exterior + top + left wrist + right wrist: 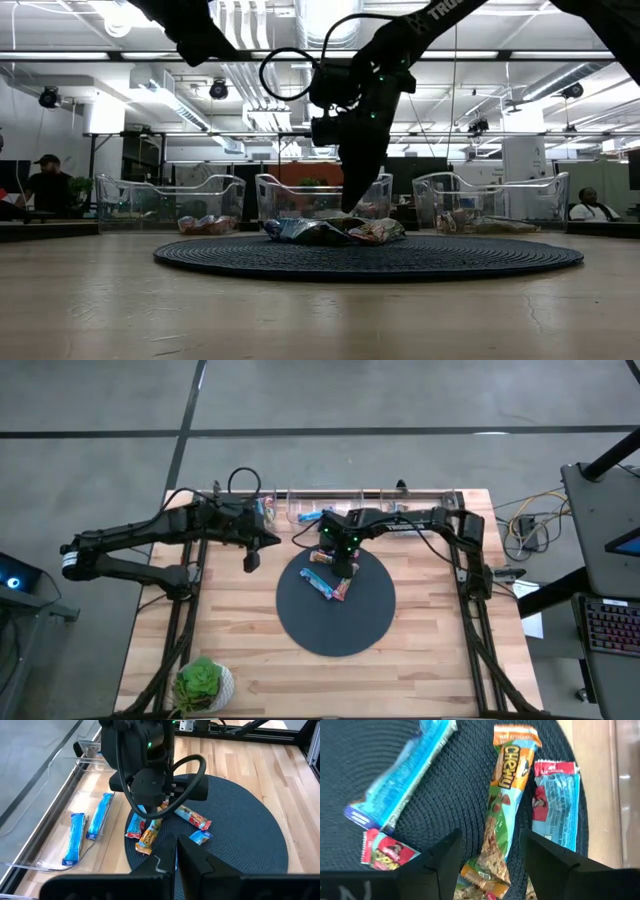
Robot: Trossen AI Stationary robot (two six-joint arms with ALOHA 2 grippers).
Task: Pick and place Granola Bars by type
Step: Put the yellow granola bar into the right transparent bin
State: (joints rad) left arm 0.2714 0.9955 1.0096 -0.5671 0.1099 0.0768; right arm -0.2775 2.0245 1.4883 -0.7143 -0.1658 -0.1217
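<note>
Granola bars (pixel 165 822) lie in a loose heap on the far part of the round mat (pixel 340 630), and I hang my right gripper (pixel 490 865) straight down over them so one can be taken without dragging its neighbours. My fingers stand wide, one on either side of the orange Chewy bar (pixel 502 815), holding nothing yet; I judge that bar is my pick. Clear bins (pixel 320 195) wait along the far edge, blue bars (pixel 87 827) already lying in one, while my left gripper (pixel 251 563) hovers shut and empty left of the mat.
</note>
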